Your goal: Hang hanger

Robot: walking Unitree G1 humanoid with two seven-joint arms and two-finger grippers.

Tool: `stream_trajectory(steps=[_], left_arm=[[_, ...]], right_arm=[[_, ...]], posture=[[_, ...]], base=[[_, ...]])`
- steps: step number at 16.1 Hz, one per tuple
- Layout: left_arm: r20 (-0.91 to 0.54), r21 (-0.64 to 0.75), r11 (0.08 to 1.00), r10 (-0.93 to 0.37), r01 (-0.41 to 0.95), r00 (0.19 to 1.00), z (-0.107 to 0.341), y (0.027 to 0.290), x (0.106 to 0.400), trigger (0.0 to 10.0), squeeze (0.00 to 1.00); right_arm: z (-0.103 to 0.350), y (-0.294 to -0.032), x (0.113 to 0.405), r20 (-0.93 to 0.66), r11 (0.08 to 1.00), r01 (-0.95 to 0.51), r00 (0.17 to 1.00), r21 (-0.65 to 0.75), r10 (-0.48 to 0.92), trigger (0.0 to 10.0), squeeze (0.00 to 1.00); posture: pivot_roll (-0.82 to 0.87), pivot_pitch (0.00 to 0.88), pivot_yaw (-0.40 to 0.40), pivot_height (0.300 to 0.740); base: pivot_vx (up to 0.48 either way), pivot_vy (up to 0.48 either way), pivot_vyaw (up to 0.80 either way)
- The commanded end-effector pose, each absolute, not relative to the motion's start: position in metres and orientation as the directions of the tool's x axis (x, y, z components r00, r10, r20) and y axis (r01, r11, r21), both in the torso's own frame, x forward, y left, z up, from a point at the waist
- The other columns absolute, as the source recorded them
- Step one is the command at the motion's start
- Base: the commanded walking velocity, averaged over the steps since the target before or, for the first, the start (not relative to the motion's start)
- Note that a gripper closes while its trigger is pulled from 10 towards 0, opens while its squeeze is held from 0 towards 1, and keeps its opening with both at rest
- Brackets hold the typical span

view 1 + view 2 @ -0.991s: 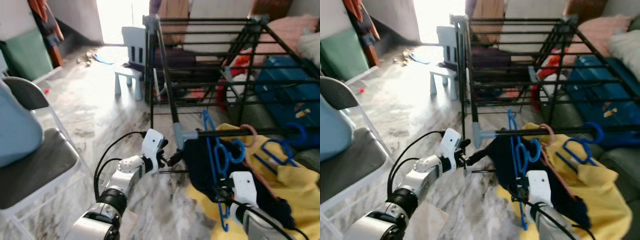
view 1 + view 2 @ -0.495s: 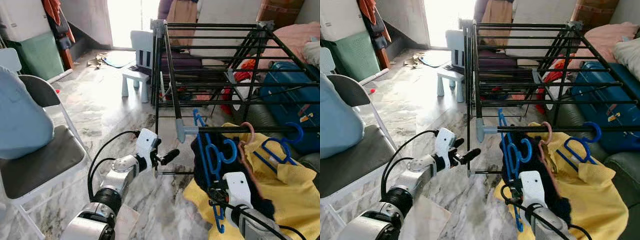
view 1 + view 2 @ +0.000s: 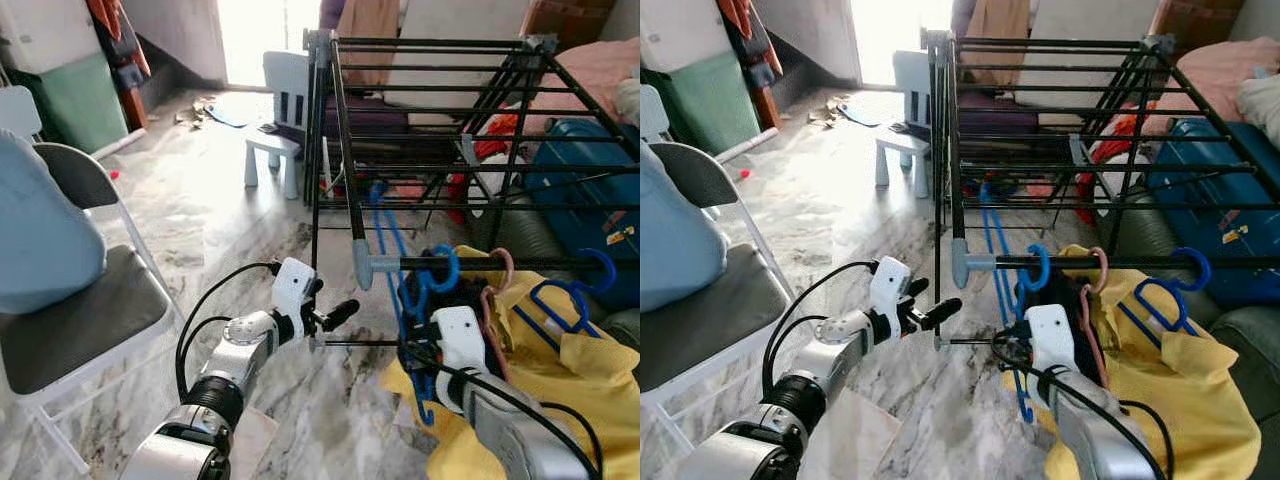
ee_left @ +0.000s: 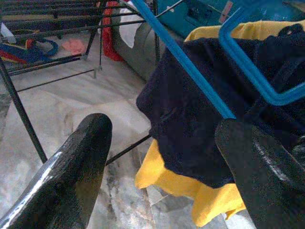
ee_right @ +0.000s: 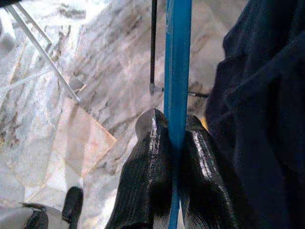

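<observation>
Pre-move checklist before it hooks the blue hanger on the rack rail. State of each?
1. Right end effector shut on the blue hanger: ok, fingers pinch its bar.
2. Left end effector free: ok, open, holding nothing, beside the rack's corner post.
3. Hanger hook above the front rail: cannot tell; its top rises by the rail's grey end cap.
4. Free rail space: ok near the cap, a dark blue hook and a pink hook are further right.
5. Dark garment clear of the grip: cannot tell, it hangs close against the hanger.
</observation>
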State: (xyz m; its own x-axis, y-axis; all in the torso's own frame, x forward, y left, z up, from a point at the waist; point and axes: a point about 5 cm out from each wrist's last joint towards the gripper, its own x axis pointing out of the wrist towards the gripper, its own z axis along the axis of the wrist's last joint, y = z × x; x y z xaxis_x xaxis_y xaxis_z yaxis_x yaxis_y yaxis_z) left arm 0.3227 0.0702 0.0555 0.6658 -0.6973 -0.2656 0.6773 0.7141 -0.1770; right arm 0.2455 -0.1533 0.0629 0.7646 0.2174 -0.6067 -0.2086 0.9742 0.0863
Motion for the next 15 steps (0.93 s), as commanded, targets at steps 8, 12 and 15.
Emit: stream_trajectory(steps=[8, 12, 15], left_arm=[[-0.302, -0.169, 0.706, -0.701, 0.687, 0.646, 0.053, 0.066, 0.321, 10.0, 0.0], [-0.318, -0.176, 0.705, -0.701, 0.687, 0.638, 0.05, 0.066, 0.319, 10.0, 0.0], [-0.325, -0.178, 0.702, -0.703, 0.69, 0.632, 0.049, 0.066, 0.319, 10.0, 0.0]], right_arm=[[0.039, -0.145, 0.253, -0.695, 0.964, -0.192, 0.668, 0.185, 0.266, 10.0, 0.0], [0.036, -0.158, 0.245, -0.686, 0.98, -0.163, 0.701, 0.111, 0.194, 10.0, 1.0], [0.04, -0.168, 0.237, -0.657, 0.989, -0.119, 0.739, 0.092, 0.15, 10.0, 1.0]], posture=[[-0.05, 0.0, -0.05, 0.74], [-0.05, 0.0, -0.051, 0.74], [-0.06, 0.0, -0.047, 0.74]], base=[[0.0, 0.0, 0.0], [0.0, 0.0, 0.0], [0.0, 0.0, 0.0]])
